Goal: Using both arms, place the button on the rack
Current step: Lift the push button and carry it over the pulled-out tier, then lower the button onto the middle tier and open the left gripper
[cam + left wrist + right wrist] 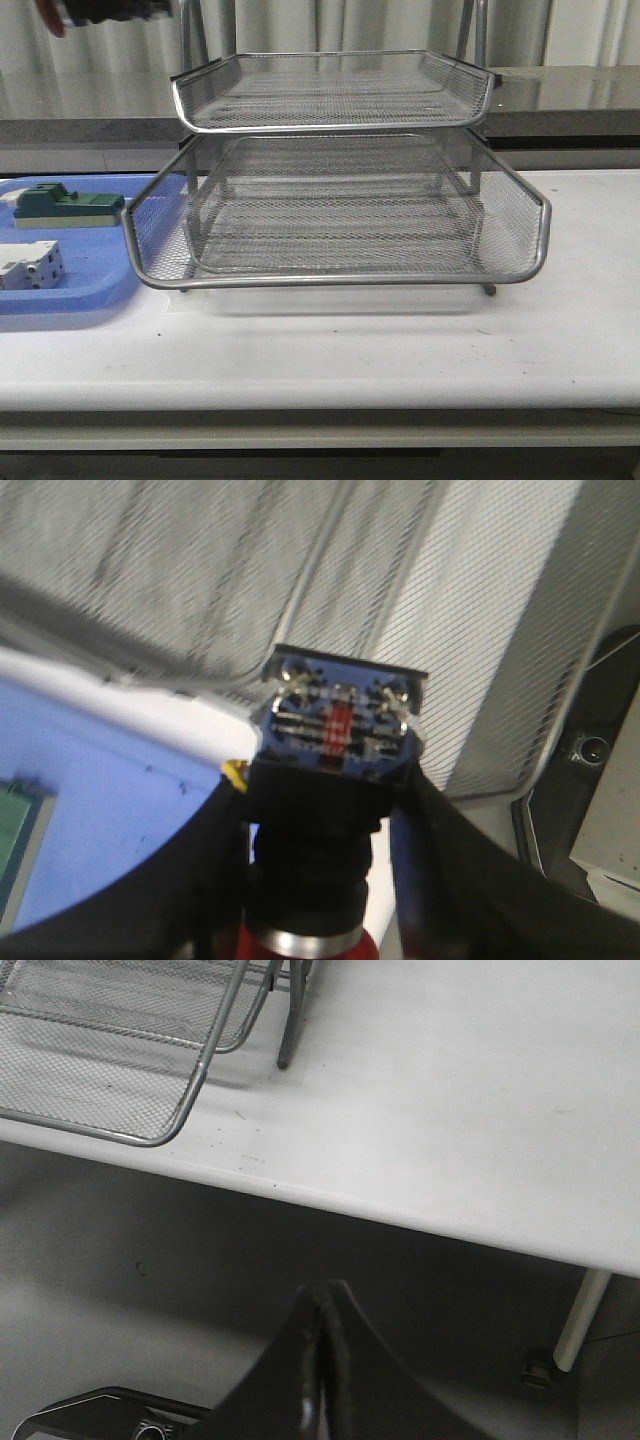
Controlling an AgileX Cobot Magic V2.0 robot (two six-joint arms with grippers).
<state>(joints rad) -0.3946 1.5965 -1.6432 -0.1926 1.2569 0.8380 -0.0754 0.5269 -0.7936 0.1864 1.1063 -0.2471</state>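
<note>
The button (338, 725) shows its blue rear block, black body and a strip of red head in the left wrist view. My left gripper (322, 815) is shut on its body, high above the rack's (440, 590) left edge. In the front view that gripper (110, 8) is a dark shape at the top left corner, with a bit of the red button (50, 16) showing. The silver wire-mesh rack (340, 215) stands mid-table with nothing in its trays. My right gripper (322, 1292) is shut on nothing, high and off the table's front edge, out of the front view.
A flat blue tray (75, 290) lies left of the rack and holds a green block (65, 205) and a white blocky part (30, 265). The rack's corner (150, 1110) and a leg (290, 1030) show in the right wrist view, with white table (450, 1110) beside them.
</note>
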